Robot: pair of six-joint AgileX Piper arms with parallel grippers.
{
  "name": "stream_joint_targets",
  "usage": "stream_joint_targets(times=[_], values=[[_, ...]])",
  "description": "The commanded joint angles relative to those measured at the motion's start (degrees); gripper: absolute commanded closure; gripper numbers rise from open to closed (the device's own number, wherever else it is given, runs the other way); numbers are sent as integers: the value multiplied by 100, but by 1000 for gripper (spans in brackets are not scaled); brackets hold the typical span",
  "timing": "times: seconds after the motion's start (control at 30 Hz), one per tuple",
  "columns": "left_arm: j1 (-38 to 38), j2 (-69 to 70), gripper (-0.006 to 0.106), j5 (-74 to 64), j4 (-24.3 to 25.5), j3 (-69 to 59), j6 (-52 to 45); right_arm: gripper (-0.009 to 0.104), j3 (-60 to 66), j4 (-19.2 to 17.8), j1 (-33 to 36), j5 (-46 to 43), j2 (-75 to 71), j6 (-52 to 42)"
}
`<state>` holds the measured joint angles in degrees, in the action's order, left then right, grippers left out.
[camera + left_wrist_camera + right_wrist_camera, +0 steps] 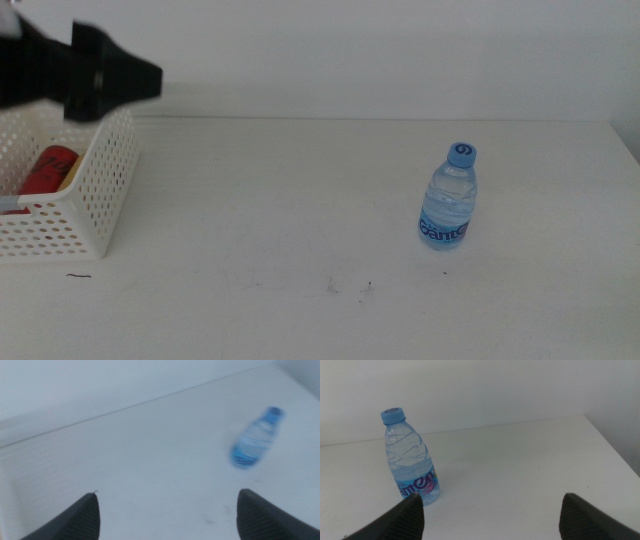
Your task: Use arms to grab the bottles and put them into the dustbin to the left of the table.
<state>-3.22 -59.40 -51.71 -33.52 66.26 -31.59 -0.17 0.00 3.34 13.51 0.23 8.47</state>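
The clear water bottle (447,200) with blue cap and label stands upright on the table (290,210), right of centre. The white perforated dustbin (95,190) sits at the left edge with the red soda can (45,168) lying inside. A yellowish sliver shows beside the can; I cannot tell what it is. My left gripper (135,78) hovers blurred above the dustbin's far rim. It is open and empty in the left wrist view (169,494), with the bottle (255,440) far ahead. My right gripper (492,496) is open and empty, with the bottle (410,457) close in front, beside one jaw.
A few small dark specks (350,288) mark the table near the front. A short dark line (78,276) lies in front of the dustbin. The table's back edge is close behind the bottle. The right arm is out of the middle view.
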Motion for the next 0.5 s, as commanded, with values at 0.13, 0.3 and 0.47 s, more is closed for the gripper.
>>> stream_joint_targets(times=[0.13, 0.3, 0.47], values=[[-582, 1028, 7, -145, -350, -591, -15, 8, 17, -76, -43, -23, -23, -38], [-1583, 1441, 7, -205, 1271, -883, 1867, 8, 17, -76, -43, -23, -23, -38], [-2303, 1691, 7, 107, 1755, -963, 2152, 8, 17, -76, -43, -23, -23, -38]])
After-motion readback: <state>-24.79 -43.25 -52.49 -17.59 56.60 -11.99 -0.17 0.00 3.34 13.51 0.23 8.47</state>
